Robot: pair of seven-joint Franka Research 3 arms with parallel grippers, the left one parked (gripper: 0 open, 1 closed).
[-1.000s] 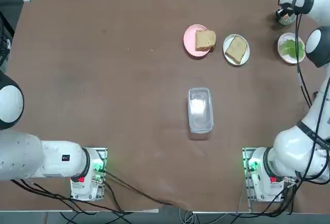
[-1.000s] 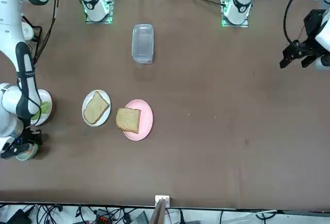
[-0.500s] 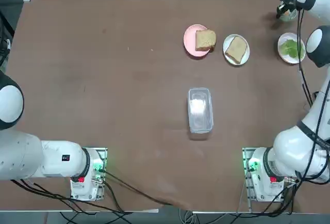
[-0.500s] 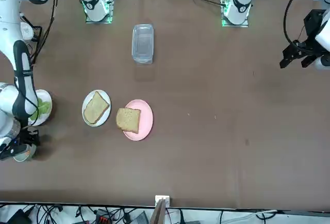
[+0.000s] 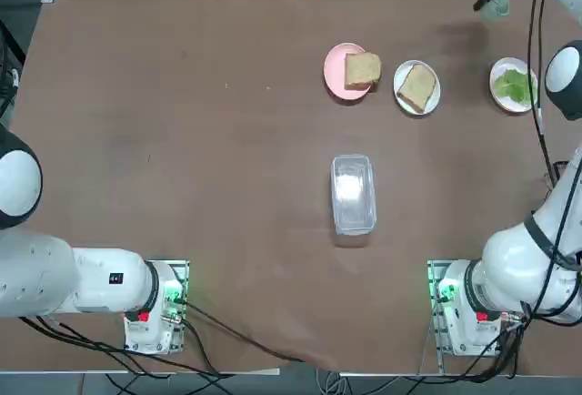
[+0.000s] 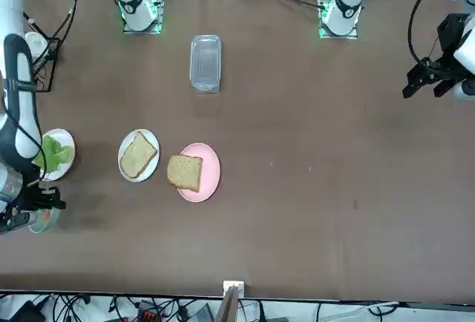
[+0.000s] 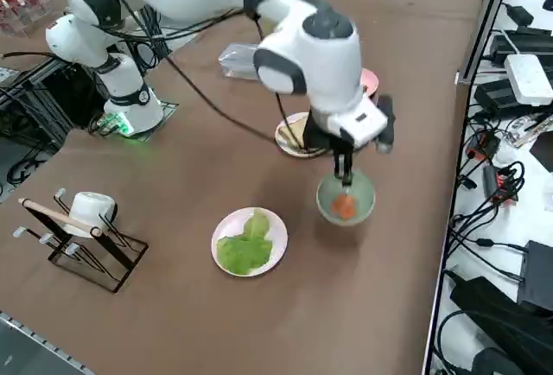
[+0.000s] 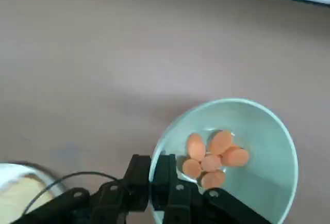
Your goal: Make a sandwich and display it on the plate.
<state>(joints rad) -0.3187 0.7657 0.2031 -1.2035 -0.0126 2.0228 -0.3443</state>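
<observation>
Wrist view: the right gripper (image 8: 154, 180) pinches the rim of a glossy pale-green bowl (image 8: 258, 131) between closed fingers; about six round orange slices (image 8: 214, 157) lie inside. Overhead, two toasted bread slices sit unstacked, one on the white plate (image 5: 430, 103), one on a pink plate (image 5: 333, 72).

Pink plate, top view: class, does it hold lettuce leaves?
No: the pink plate holds a bread slice, while the lettuce lies on a white plate farther right.
</observation>
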